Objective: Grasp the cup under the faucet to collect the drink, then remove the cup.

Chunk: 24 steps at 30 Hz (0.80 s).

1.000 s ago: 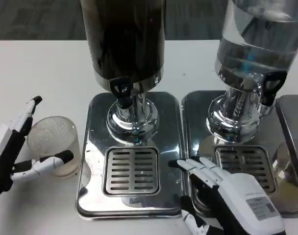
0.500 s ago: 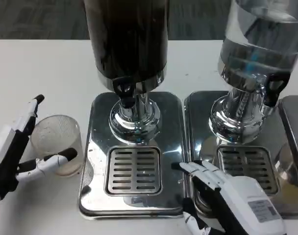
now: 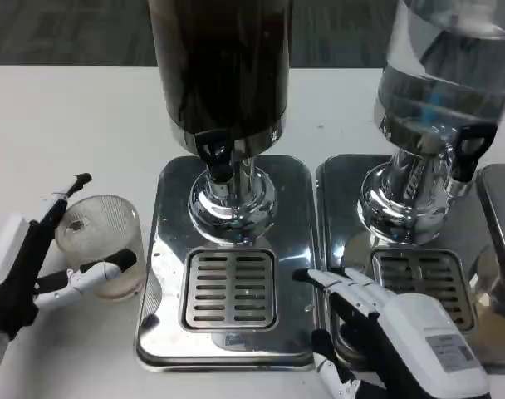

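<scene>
Left hand (image 3: 24, 270) shifted slightly, fingers spread either side of cup (image 3: 99, 245), grasp uncertain.

Bright, even overhead light; glare on the chrome drip trays (image 3: 227, 216); sharp focus.

Left robot hand (image 3: 28, 266) around ribbed cup (image 3: 100, 244) on table, right robot hand (image 3: 402, 328) spread above dispenser tray (image 3: 335, 191)

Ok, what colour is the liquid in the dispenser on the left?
Very dark brown, nearly black, filling the left dispenser, seen in the head view.
</scene>
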Each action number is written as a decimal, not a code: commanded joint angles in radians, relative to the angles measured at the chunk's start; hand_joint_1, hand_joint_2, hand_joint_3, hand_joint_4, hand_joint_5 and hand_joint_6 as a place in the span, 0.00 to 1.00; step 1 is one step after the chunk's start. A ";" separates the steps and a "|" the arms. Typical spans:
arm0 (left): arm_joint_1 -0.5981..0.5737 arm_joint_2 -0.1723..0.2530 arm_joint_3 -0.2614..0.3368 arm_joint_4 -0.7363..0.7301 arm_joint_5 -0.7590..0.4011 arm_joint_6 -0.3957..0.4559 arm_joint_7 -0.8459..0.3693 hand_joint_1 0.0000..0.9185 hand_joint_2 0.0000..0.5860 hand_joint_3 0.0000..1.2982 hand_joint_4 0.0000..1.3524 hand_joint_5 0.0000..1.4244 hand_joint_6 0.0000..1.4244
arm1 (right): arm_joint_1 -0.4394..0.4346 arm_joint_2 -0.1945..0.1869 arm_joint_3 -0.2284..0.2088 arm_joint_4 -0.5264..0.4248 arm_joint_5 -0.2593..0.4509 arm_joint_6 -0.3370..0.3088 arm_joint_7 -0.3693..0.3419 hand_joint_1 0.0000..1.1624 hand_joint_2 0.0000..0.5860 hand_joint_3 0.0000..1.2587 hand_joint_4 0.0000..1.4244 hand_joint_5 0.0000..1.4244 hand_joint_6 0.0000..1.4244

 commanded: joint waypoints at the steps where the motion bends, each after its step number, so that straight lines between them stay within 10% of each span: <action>1: 0.002 -0.022 -0.020 0.005 0.016 -0.017 0.011 0.31 0.29 0.18 0.19 0.36 0.44 | 0.001 -0.008 -0.006 -0.012 0.021 0.005 0.017 0.44 0.98 0.15 0.13 0.09 0.17; 24: 0.020 -0.034 -0.022 -0.001 0.019 -0.035 0.084 0.33 0.32 0.29 0.31 0.49 0.57 | -0.009 -0.013 -0.027 -0.019 0.072 0.004 0.062 0.44 0.98 0.14 0.13 0.09 0.14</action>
